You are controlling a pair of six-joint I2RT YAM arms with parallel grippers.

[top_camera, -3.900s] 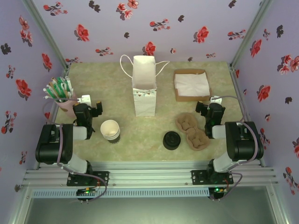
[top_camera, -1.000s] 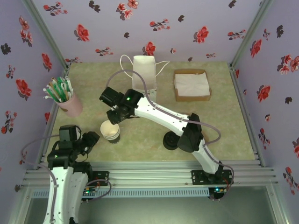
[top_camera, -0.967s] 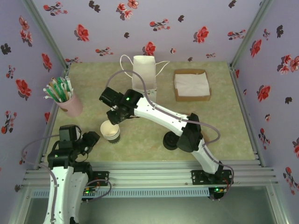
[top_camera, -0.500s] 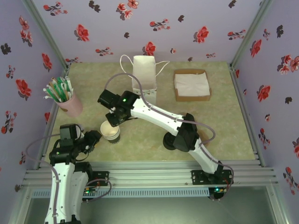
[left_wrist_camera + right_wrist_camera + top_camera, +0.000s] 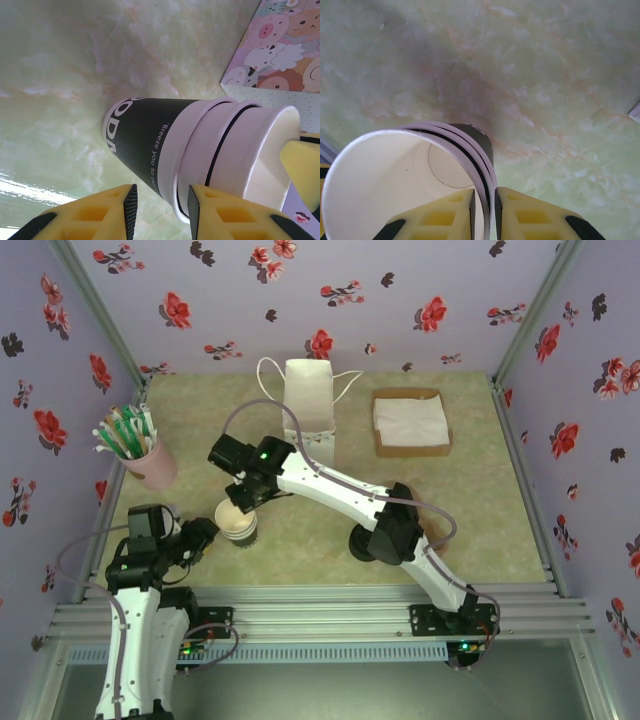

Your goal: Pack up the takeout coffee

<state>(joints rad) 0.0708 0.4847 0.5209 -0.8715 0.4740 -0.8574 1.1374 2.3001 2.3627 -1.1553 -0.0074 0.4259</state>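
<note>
A lidless stack of cream-rimmed cups (image 5: 236,523) with a dark lower wall stands at the front left of the table. My right gripper (image 5: 241,504) reaches across from the right and is closing on the stack's back right rim, one finger inside the top cup and one outside (image 5: 484,192). My left gripper (image 5: 199,534) hovers open just left of the stack; the stack (image 5: 200,150) lies just ahead of its gap (image 5: 161,194), apart from both pads. The lidded takeout coffee is out of view.
A white paper bag (image 5: 308,415) stands open behind the stack. Loose black lids (image 5: 361,543) lie partly under the right arm. A box of napkins (image 5: 410,422) sits back right, and a pink cup of straws (image 5: 150,465) stands at the left.
Both arms left their folded rest poses. In the last second my right gripper sank slightly onto the stack's rim, and my left gripper edged closer to the stack.
</note>
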